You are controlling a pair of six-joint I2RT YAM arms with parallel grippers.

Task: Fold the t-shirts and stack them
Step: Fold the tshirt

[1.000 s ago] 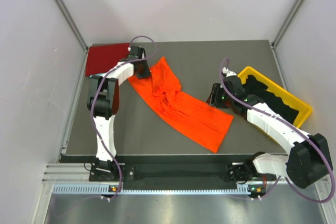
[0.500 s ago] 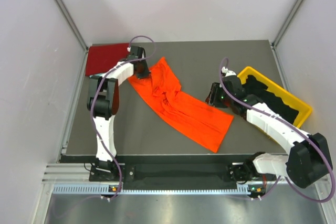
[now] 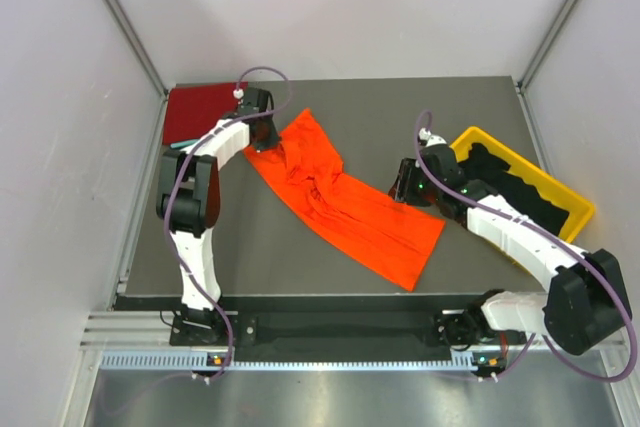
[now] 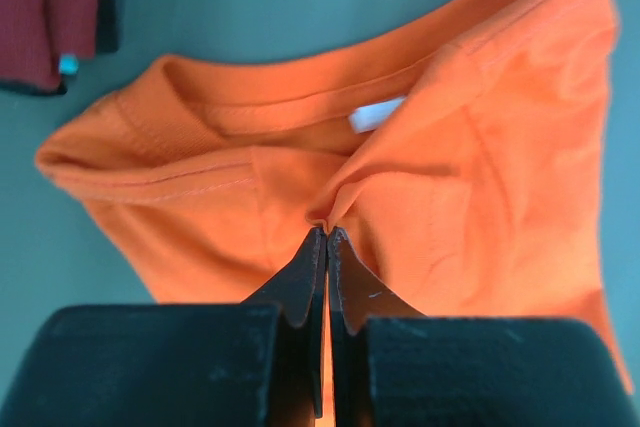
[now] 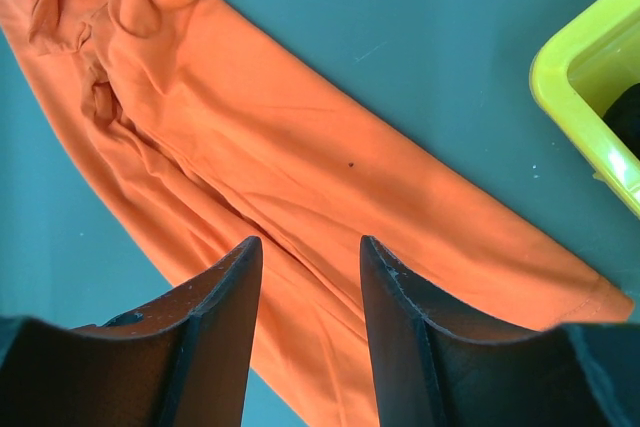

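Note:
A bright orange t-shirt (image 3: 345,209) lies crumpled in a long diagonal band across the middle of the table. My left gripper (image 3: 266,137) is at its upper end, shut on a pinch of orange cloth just below the collar (image 4: 327,232). My right gripper (image 3: 405,190) hovers open over the shirt's lower half (image 5: 310,247), with nothing between its fingers. A folded dark red t-shirt (image 3: 197,111) sits at the back left corner, with a sliver of teal (image 4: 67,64) at its edge. Black t-shirts (image 3: 520,185) fill the bin.
A yellow plastic bin (image 3: 578,219) stands at the right edge of the table, its rim (image 5: 575,97) close to my right gripper. Grey walls enclose the table on the left, back and right.
My left gripper has closed on the orange cloth near the collar and its arm has shifted slightly left. The right arm has barely moved.

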